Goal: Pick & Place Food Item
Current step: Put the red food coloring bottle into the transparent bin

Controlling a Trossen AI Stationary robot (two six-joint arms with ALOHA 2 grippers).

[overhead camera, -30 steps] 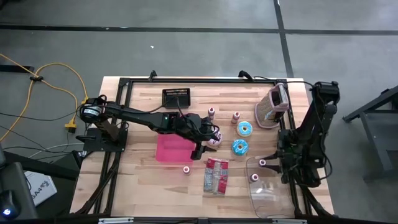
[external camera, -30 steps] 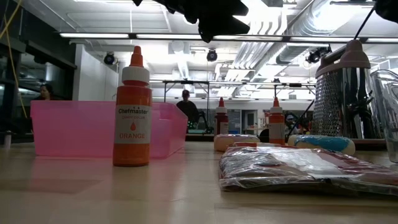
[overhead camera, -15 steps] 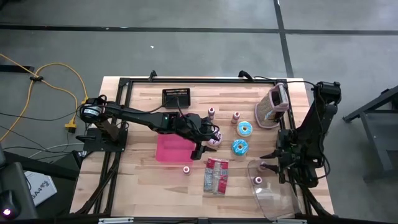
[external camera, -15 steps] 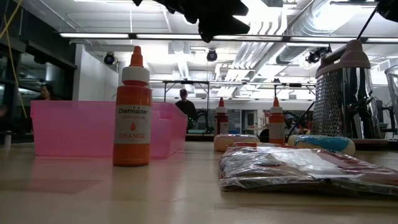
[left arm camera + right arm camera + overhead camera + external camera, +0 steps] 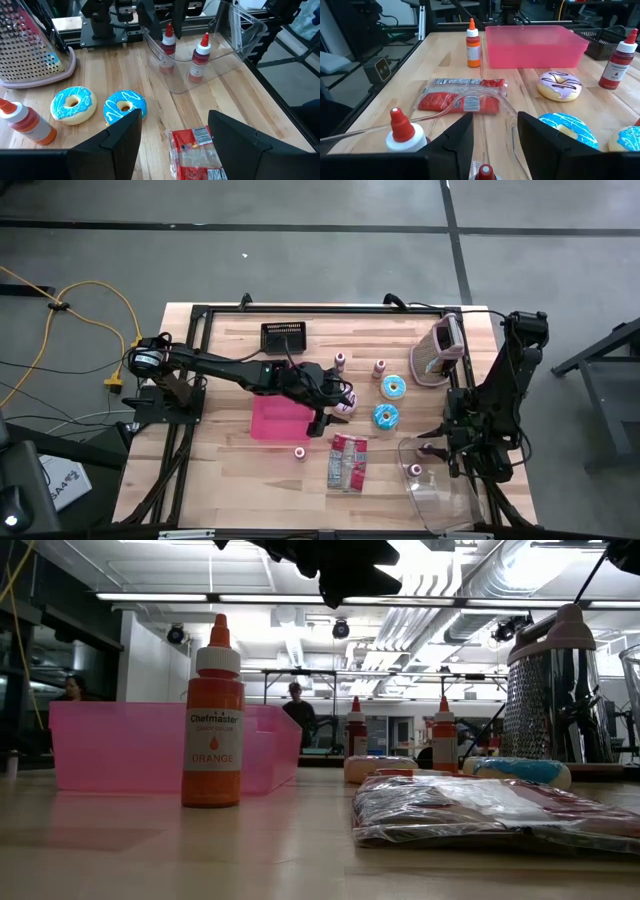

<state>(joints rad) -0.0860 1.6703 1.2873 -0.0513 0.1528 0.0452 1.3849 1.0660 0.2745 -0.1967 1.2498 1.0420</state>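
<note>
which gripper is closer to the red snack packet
Left. The left gripper hovers open just beside the packet, toward the pink bin. The right gripper is farther off, at the clear container near the table's right edge.

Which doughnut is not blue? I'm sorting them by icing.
The purple-iced doughnut, lying nearest the pink bin. The other two doughnuts have blue icing and sit side by side.

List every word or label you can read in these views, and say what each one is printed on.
"Chefmaster": white label band of the orange bottle, low view.
"ORANGE": same bottle, lower on the label.
Red snack packet: print and barcode too small to read.
Dark red bottle: label blurred, unreadable.
</note>
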